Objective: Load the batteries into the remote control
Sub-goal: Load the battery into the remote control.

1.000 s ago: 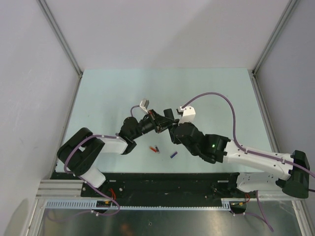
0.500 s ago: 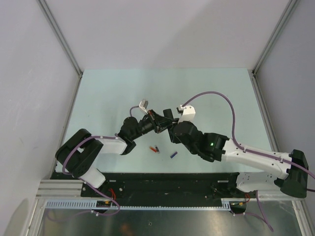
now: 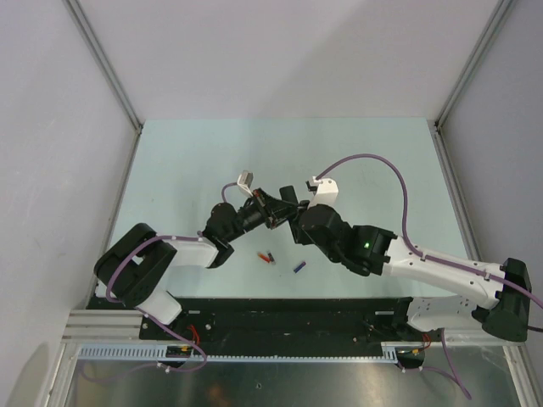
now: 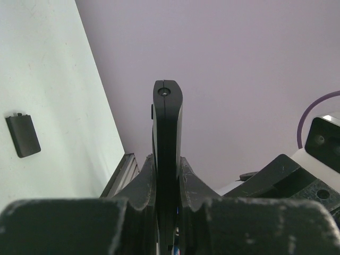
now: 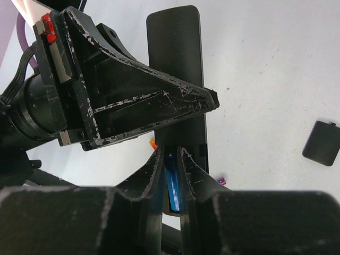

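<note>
My left gripper [image 4: 168,159] is shut on the remote control [image 4: 168,122], a slim black bar held edge-on above the table; it also shows in the right wrist view [image 5: 178,64] and the top view [image 3: 278,209]. My right gripper [image 5: 170,154] is shut on a blue battery [image 5: 172,183] and holds it against the remote's near end, at the open compartment. In the top view the right gripper [image 3: 293,222] meets the left gripper [image 3: 270,212] at mid-table. A red battery [image 3: 268,256] and a blue battery [image 3: 299,266] lie on the table nearer the arm bases.
The remote's black battery cover [image 4: 23,135] lies flat on the pale green table and also shows in the right wrist view [image 5: 322,143]. An orange battery tip [image 5: 153,144] and a small purple bit [image 5: 221,181] show beside my right fingers. Grey walls enclose the table.
My right arm has edged slightly up and left toward the remote. The left arm and the batteries on the table have hardly moved.
</note>
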{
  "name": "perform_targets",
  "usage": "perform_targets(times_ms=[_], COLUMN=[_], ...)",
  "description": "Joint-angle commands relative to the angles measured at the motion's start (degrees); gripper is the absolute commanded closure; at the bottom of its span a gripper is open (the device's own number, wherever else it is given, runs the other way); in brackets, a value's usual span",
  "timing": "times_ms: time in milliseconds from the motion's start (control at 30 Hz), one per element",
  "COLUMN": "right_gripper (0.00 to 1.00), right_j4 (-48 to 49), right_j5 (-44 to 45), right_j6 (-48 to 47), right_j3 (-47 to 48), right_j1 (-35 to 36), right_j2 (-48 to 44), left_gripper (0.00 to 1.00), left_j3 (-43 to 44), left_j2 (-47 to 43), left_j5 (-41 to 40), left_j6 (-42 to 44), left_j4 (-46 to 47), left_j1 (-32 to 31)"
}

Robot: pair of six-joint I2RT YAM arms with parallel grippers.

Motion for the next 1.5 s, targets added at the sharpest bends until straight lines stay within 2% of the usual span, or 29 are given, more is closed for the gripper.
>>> perform_targets(times_ms=[0,700,967,1167,1467], right_gripper=[0.81,0.63,0.6,0.53,0.51], right_j4=[-4.0,-5.0,-6.1,-6.6,-7.0], right_j5=[-4.6,-3.4,-2.4,-1.5,-0.6], right_j6=[2.9,2.5,2.2,1.6,0.9], right_j3=[1.6,4.9,5.6,6.4,6.9], right_j1=[0.0,-1.3,-1.6,-1.7,-1.7], right_j2=[1.5,0.7,-0.1,-0.6,-1.5], left_gripper=[1.0,1.0,1.0,1.0,1.0], left_j3=[0.6,-0.3,-0.3,-0.5,-0.6], left_j2=[-3.1,-1.6,-1.3,-0.6,-0.5], left_j5=[-4.2,-4.2,-4.0,-3.7,-3.8], left_j6=[-3.7,-4.7,-4.7,-4.8,-4.8], left_j4=[10.4,12.4,12.7,12.7,12.7], left_j1=[0.0,0.1,0.2,0.2,0.2])
